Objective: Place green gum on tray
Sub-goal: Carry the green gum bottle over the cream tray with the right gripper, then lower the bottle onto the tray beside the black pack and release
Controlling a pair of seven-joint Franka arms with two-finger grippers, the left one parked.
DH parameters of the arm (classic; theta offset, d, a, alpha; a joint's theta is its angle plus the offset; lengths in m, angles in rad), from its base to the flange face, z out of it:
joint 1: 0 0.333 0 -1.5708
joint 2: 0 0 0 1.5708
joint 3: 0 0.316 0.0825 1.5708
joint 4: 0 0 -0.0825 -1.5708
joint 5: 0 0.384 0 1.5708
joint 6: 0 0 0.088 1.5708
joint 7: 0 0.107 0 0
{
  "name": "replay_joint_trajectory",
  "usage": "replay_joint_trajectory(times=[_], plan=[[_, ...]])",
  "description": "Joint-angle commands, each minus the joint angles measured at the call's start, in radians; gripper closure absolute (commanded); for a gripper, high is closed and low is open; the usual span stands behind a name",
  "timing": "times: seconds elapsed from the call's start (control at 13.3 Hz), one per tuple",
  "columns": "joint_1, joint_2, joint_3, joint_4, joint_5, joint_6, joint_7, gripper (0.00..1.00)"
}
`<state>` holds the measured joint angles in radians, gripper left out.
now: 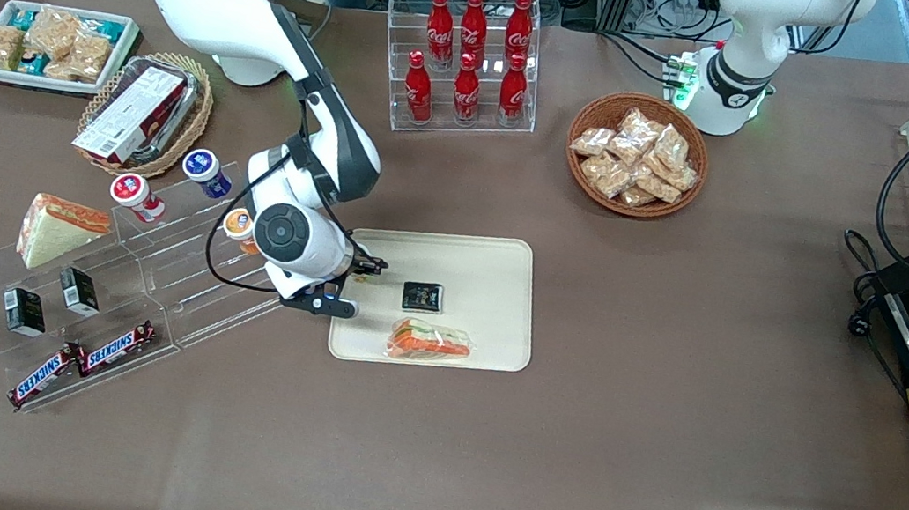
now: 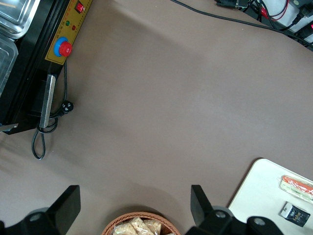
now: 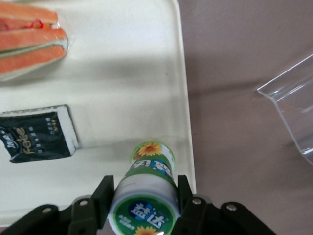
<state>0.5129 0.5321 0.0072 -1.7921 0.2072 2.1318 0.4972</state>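
Observation:
My right gripper [image 1: 371, 266] is over the edge of the cream tray [image 1: 497, 270] that lies toward the working arm's end. In the right wrist view the gripper [image 3: 146, 190] is shut on the green gum [image 3: 150, 164], a white-lidded bottle with a green logo and green-yellow body. One black finger [image 3: 108, 192] presses on each side of the lid. The bottle's base hangs just over the tray [image 3: 122, 73], close to its rim. In the front view the wrist hides the gum.
A black packet [image 1: 422, 296] and a wrapped sandwich [image 1: 429, 342] lie on the tray, also in the right wrist view [image 3: 39, 133] [image 3: 29, 44]. A clear stepped shelf [image 1: 174, 287] with an orange-bodied bottle [image 1: 239, 225] stands beside the gripper. A cola rack [image 1: 464, 61] and a snack basket [image 1: 637, 156] stand farther from the camera.

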Motion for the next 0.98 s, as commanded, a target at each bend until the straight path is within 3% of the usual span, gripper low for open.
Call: replay_joint_trajectory(times=[0.0,0.15,0.23,0.3,0.38,0.9], plan=[[0.015,0.023,-0.003,0.023,-0.002,0.014,0.018,0.45],[0.016,0.028,-0.003,0.023,-0.003,0.016,0.024,0.45],[0.018,0.029,-0.003,0.023,-0.003,0.017,0.024,0.40],[0.018,0.029,-0.003,0.023,-0.003,0.016,0.024,0.11],[0.016,0.029,-0.003,0.023,-0.003,0.014,0.023,0.00],[0.013,-0.035,-0.003,0.020,-0.018,-0.013,0.009,0.00]])
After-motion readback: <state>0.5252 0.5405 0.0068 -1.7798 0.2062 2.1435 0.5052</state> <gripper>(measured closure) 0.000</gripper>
